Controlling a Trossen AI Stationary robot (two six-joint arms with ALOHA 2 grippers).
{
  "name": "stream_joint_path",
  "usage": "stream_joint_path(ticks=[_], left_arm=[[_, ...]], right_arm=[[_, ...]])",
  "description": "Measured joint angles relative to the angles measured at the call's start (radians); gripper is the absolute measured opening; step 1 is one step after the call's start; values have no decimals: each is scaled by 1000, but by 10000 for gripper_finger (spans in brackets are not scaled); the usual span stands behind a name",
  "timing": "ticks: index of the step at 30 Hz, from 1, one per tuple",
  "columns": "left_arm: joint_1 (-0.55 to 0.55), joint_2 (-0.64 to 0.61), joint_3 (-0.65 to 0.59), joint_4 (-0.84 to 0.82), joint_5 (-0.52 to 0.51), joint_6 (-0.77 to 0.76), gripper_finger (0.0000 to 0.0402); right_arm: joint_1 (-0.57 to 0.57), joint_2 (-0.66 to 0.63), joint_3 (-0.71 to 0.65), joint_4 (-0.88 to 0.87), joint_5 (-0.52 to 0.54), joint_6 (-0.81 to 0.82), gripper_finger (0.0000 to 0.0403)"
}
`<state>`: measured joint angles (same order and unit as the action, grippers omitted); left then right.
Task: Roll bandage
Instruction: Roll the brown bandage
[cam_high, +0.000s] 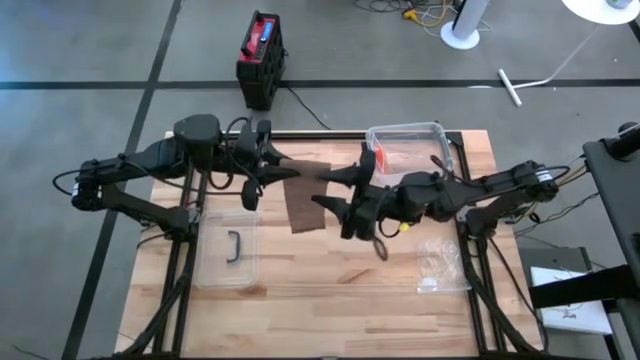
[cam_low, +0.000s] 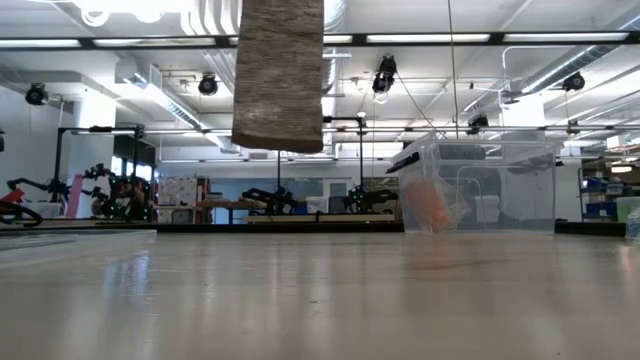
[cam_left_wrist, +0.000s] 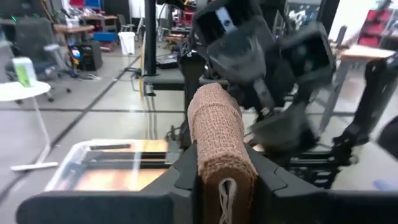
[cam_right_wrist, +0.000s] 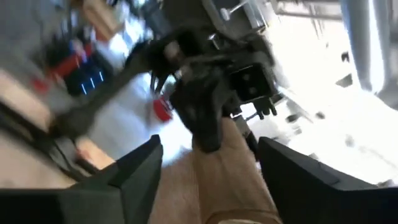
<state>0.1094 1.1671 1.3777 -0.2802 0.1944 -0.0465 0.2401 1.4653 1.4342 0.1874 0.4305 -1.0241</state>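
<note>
1. Right, closest to my left wrist camera I am seeing the left gripper (cam_left_wrist: 225, 183) pinching the bandage (cam_left_wrist: 219, 137) between its two fingers, with the rolled end showing at the jaws.
2. Further out, I am watching the right gripper (cam_high: 345, 202) facing it over the middle of the table (cam_high: 330, 300), its fingers standing apart on either side of the strip and gripping nothing.
3. Overhead, I am seeing the bandage held up off the wood, stretching between the two grippers with a flat length hanging down; the low camera shows that tail dangling clear of the surface.
4. I am judging the rolling barely begun: most of the strip is lying unrolled, and only a small coil is showing.
5. The fabric is looking tan-brown, crinkled and soft.
</note>
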Motion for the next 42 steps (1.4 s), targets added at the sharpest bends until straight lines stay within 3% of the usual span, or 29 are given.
stream_joint_path(ticks=[9, 15, 19, 30, 36, 42], left_arm=[[-1, 5, -20, 27, -5, 163, 67], [-1, 4, -35, 47, -16, 223, 63], [-1, 4, -45, 59, -80, 249, 67], [-1, 1, -48, 54, -89, 249, 68], [-1, -27, -48, 48, -92, 232, 66], [-1, -65, -51, 37, -87, 221, 67]], right_arm=[[-99, -82, 1, -76, -90, 519, 301], [-242, -87, 0, -164, -373, 858, 298], [-287, -77, 1, -170, -445, 955, 286], [-293, -42, 0, -179, -465, 953, 214], [-293, -78, 10, -257, -457, 801, 170], [-293, -97, 50, -336, -454, 718, 159]])
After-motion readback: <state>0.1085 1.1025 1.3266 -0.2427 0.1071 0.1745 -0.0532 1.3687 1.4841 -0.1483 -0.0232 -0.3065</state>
